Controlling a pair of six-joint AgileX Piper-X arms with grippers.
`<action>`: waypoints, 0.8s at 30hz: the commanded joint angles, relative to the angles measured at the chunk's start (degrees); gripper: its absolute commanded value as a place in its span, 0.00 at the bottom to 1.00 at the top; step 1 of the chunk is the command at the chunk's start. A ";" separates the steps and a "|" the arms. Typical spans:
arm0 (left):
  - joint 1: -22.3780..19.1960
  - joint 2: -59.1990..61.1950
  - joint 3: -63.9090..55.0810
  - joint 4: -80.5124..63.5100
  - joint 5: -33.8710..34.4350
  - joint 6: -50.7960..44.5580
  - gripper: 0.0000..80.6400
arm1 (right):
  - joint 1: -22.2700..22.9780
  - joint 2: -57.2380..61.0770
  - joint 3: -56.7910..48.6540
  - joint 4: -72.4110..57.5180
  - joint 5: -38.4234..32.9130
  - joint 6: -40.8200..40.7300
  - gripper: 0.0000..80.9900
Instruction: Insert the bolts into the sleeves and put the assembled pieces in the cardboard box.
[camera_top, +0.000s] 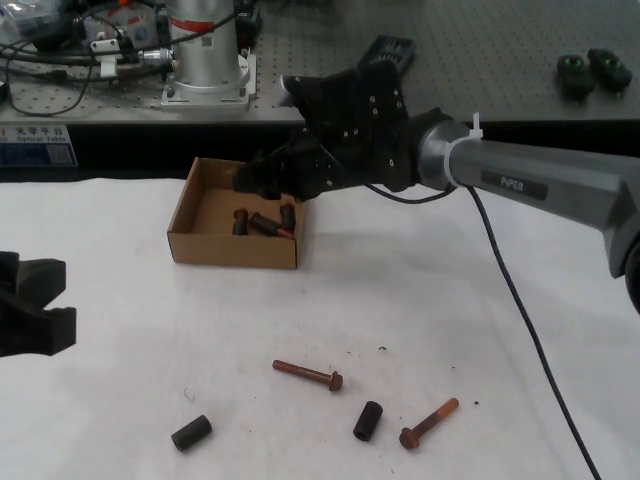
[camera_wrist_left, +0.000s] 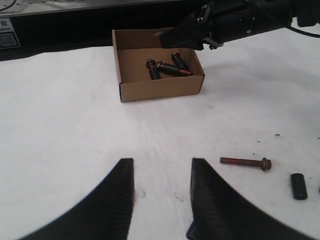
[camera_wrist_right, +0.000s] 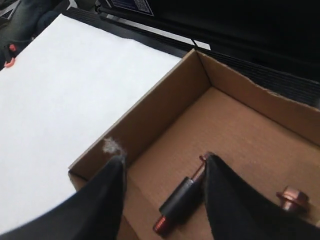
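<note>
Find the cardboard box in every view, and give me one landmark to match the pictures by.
High view: cardboard box left of centre, beyond the loose bolts.
Left wrist view: cardboard box ahead of the half-open left claw.
Right wrist view: cardboard box close beneath the open right claw, its inside showing.
Shared landmark: the assembled pieces lying in it.

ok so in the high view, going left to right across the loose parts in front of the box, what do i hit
left sleeve → first bolt → second sleeve → second bolt, all lying apart on the white cloth
</note>
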 joint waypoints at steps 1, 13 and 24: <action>0.05 -0.60 -0.15 -0.41 1.51 1.64 0.34 | -0.44 -3.45 -0.78 4.35 -1.42 -1.61 0.45; 0.05 -0.60 -0.15 -0.55 2.91 6.88 0.34 | 1.16 -14.65 0.06 35.09 -1.26 -29.39 0.30; 0.05 -0.60 -0.15 -0.67 3.00 9.56 0.34 | 5.51 -14.53 10.59 41.63 4.91 -32.11 0.35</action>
